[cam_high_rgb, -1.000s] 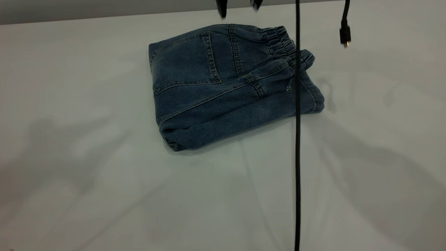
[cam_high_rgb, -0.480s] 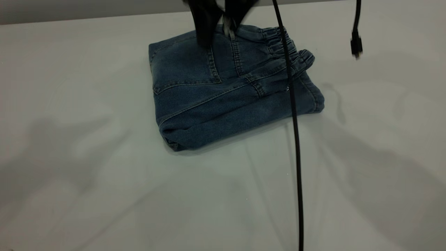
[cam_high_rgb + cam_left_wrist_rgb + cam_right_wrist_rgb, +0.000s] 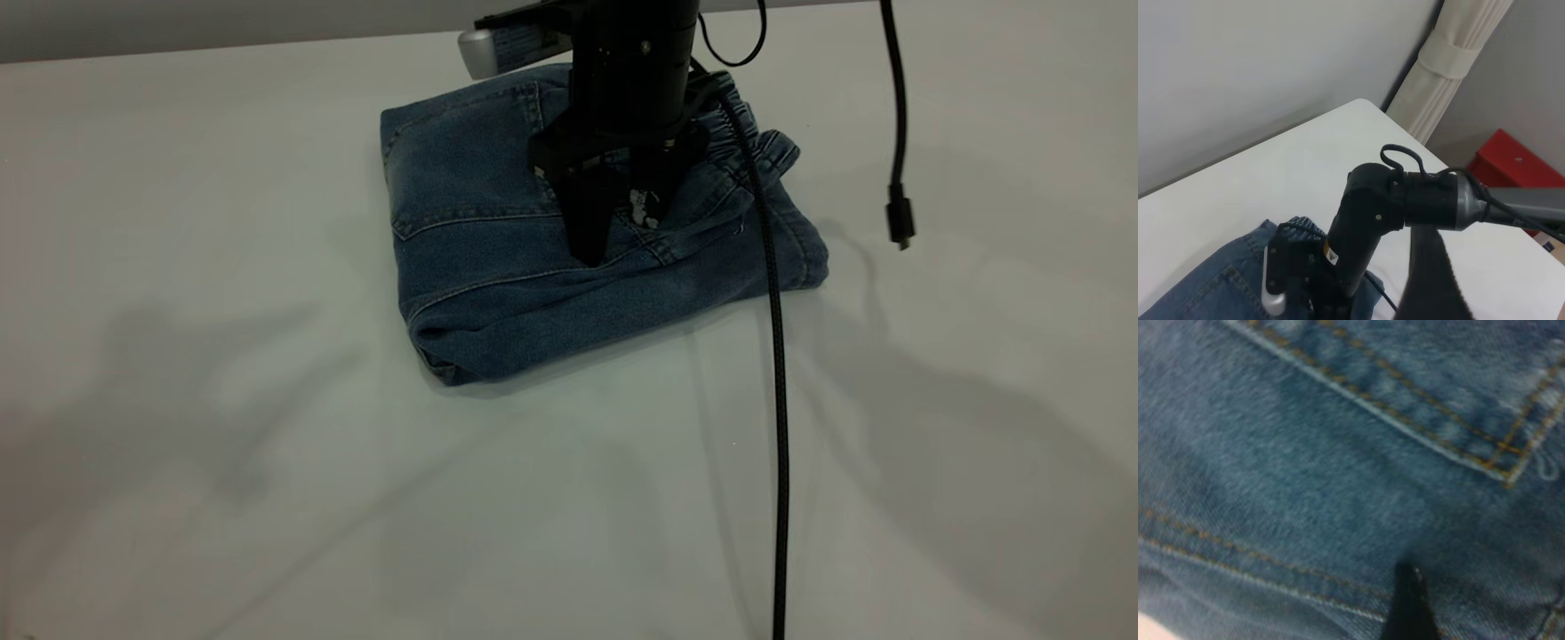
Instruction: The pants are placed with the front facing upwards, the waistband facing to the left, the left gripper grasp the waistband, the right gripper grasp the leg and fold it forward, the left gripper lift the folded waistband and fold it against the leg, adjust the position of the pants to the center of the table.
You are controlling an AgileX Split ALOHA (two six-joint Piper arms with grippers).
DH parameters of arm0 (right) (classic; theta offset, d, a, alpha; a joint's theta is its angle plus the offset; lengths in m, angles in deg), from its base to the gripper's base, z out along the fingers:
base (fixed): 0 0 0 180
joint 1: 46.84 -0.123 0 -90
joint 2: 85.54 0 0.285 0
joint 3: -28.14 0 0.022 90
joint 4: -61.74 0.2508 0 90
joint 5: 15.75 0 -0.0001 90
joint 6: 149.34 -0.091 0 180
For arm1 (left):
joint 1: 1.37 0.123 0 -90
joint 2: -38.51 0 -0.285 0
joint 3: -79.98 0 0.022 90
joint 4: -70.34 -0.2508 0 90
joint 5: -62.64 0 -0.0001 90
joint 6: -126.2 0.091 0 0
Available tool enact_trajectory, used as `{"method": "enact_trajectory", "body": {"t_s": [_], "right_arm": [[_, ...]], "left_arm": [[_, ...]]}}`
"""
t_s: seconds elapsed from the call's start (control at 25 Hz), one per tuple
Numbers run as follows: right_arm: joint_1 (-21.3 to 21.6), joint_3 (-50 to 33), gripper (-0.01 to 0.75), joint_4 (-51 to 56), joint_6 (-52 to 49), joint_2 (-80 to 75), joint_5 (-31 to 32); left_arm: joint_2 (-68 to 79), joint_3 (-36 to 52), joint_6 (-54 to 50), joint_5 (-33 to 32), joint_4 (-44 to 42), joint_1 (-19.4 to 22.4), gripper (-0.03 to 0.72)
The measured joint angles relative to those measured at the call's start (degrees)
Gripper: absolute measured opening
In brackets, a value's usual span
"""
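The pants (image 3: 533, 267) are blue denim with tan stitching lines around the back pocket (image 3: 462, 169). Around the pants, the table (image 3: 222, 444) is plain pale grey-white. The gripper (image 3: 613, 222) over the pants is black, and the cable (image 3: 778, 427) beside the pants also is black.

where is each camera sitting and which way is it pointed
Exterior view: outside the rig, looking steeply down on the table and the folded pants; it shows the right hand down at the denim and a hanging cable.
Left wrist view: high on the left arm, facing the right arm above the pants; a dark wedge of the left hand shows.
Right wrist view: just above the denim, filled by tan stitching; a dark sliver of the right hand shows.
Shared: exterior and left wrist views both show the right arm over the pants.
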Motion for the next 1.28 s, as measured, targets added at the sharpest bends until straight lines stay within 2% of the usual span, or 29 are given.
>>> {"method": "enact_trajectory", "body": {"t_s": [0.28,0.56,0.84,1.0,1.28], "right_arm": [[-0.1,0.0,0.438,-3.1,-16.9,0.0,0.4],[-0.1,0.0,0.438,-5.1,-26.0,0.0,0.4],[2.1,-1.1,0.438,-7.7,-31.9,0.0,0.3],[3.6,-3.6,0.438,-4.6,-31.9,0.2,-0.2],[2.6,-4.6,0.438,3.2,-30.1,0.4,1.1]], "left_arm": [[-0.1,0.0,-0.1,-0.1,0.4,0.0,0.424],[-0.1,0.0,-0.2,-0.1,0.6,0.0,0.424],[-0.1,0.0,-0.3,-0.2,0.6,0.0,0.424],[-0.1,0.0,-0.3,-0.2,0.6,0.0,0.424],[-0.1,0.0,-0.3,0.0,0.5,0.0,0.424]]}}
